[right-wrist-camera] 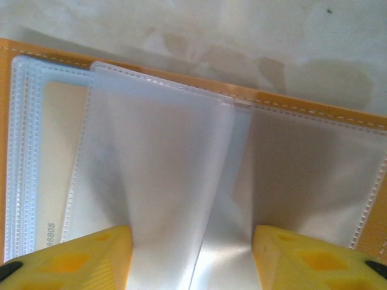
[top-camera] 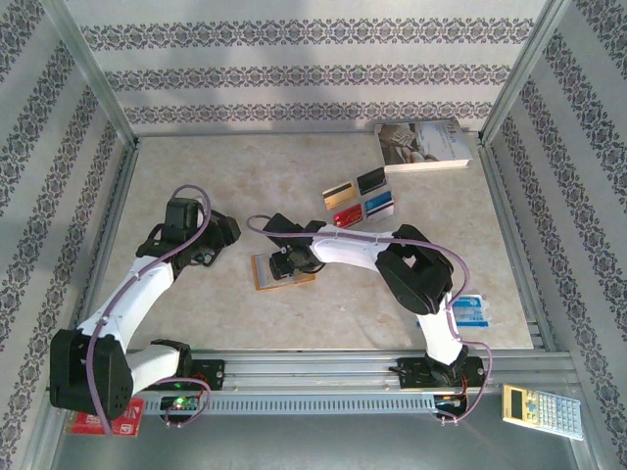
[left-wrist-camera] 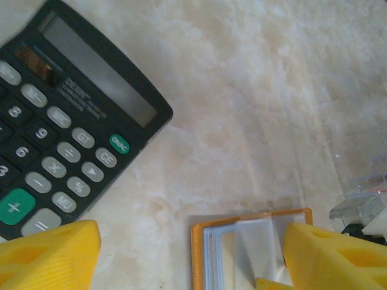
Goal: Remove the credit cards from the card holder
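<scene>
Yellow fingers of the right gripper stand moderately apart, straddling one raised clear plastic sleeve of the flat tan-orange folding card holder. Whether they press on the leaf I cannot tell. The holder lies open on the pale marbled table, near its middle and just in front of the right arm's wrist. One pale card with printed digits sits in the holder's left pocket. The left gripper is spread wide and grips nothing: one finger hangs over bare table near one black push-button calculator, and the other finger is on the side towards the holder. Four loose cards lie together beyond the holder, towards the far right: one gold, one black, one red and one blue. One paperback book rests at the far right corner. One small blue-and-white packet lies by the right arm's elbow. A second calculator, pale yellow, sits off the table at the near right, which makes two calculators.
</scene>
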Controlling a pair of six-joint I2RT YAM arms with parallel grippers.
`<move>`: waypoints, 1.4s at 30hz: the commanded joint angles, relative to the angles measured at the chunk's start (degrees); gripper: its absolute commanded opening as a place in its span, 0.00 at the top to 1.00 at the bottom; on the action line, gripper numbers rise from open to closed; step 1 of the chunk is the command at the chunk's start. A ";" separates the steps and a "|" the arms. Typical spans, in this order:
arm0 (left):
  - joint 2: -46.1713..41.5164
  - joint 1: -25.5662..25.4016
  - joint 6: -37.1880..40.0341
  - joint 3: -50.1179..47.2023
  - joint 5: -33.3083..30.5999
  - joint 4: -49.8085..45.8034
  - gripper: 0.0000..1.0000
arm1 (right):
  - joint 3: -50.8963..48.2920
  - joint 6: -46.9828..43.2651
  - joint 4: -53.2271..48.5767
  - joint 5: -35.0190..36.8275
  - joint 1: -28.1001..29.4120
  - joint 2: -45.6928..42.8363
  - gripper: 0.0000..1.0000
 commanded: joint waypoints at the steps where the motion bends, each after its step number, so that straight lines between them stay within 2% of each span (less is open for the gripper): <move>1: 2.54 0.36 -0.85 -0.68 4.48 -0.24 0.29 | -2.90 2.05 -4.09 1.73 -0.86 3.17 0.50; 4: 4.57 -0.14 -2.67 -0.89 8.69 0.40 0.38 | -4.01 2.57 -3.58 1.41 -1.57 3.31 0.56; 11: 7.85 -3.39 -9.89 -2.52 16.82 4.58 0.55 | -5.69 3.47 -0.85 -0.11 -2.37 2.32 0.62; 20: 14.49 -10.65 -15.41 -2.70 17.71 9.94 0.74 | -8.32 4.83 3.12 -1.97 -3.38 0.01 0.65; 26: 20.54 -13.63 -17.41 -1.28 18.22 12.42 0.77 | -10.90 5.80 6.19 -1.88 -3.94 -2.92 0.69; 33: 23.59 -13.99 -19.00 -1.16 18.84 13.80 0.79 | -13.35 6.76 9.38 -1.84 -4.70 -6.00 0.73; 38: 23.94 -14.48 -21.11 -1.54 21.67 18.12 0.72 | -15.22 7.78 12.28 -2.32 -5.23 -8.38 0.75; 42: 25.07 -15.08 -21.38 -0.73 21.97 18.07 0.69 | -16.30 8.48 14.07 -2.83 -5.81 -10.48 0.75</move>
